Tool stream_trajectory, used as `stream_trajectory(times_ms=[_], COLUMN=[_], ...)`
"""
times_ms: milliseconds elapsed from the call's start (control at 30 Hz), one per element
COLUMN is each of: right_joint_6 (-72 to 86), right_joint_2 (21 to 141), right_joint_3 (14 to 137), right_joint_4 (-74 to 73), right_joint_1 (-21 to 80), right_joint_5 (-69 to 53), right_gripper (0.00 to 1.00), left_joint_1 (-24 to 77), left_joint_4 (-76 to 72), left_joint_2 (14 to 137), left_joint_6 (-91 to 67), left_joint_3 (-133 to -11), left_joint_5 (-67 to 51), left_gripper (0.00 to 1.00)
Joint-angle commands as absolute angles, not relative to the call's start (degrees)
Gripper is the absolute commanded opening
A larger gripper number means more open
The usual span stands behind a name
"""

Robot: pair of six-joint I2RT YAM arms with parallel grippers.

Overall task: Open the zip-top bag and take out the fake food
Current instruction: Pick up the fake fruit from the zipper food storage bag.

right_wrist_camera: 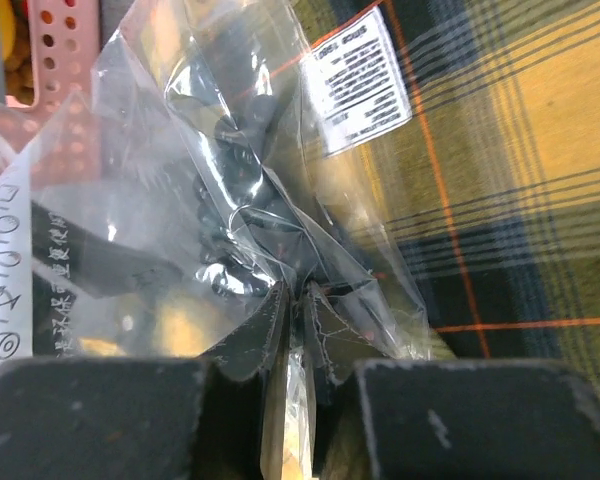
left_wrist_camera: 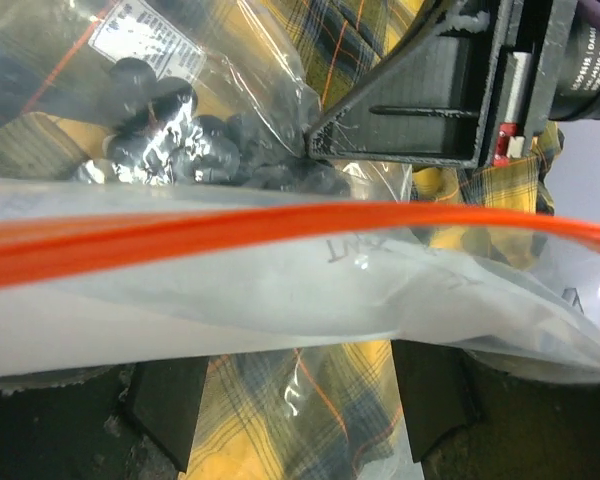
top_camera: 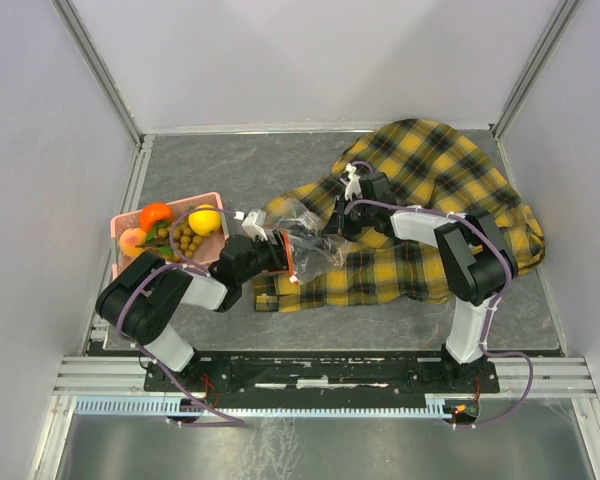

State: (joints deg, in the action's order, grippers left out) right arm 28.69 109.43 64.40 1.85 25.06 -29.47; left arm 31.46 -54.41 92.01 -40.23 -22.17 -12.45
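On the cloth (top_camera: 450, 170), the right gripper (right_wrist_camera: 295, 300) is clamping the zip-top bag (right_wrist_camera: 180, 130), the left gripper (left_wrist_camera: 295, 390) gaping at its mouth; berries (left_wrist_camera: 180, 140) likely need tipping out.

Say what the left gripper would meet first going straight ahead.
Probably the zip-top bag: its orange zip strip spans the view just beyond the left gripper's open jaws; depth unclear.

grey mottled table (top_camera: 230, 165) — yellow-black plaid cloth (top_camera: 430, 165) across its right half, pink basket (top_camera: 185, 199) at left.
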Motion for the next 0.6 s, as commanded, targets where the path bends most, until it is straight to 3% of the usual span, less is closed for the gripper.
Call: stream_trajectory(times_ms=[0,167,567], right_joint_6=[35.9,38.2,37.6], right_joint_2=[104.6,102.9,102.6], right_joint_3=[61.5,59.4,55.5], right_joint_4=[10.9,13.4,12.7], right_joint_1=[25.3,25.4,27.2], right_joint_5=[-35.2,-36.3,-34.1], right_gripper=[0.15,0.15,0.15], left_joint_1=[31.1,31.0,31.3], left_joint_4=[-58.1,-59.3,-51.7], left_joint_2=[91.2,90.6,88.7], left_joint_6=[-43.0,-45.3,-45.2], left_joint_3=[-22.1,-21.0,-20.4], left_joint_5=[-11.2,-10.5,-7.3], left_gripper=[0.76,0.82,0.82])
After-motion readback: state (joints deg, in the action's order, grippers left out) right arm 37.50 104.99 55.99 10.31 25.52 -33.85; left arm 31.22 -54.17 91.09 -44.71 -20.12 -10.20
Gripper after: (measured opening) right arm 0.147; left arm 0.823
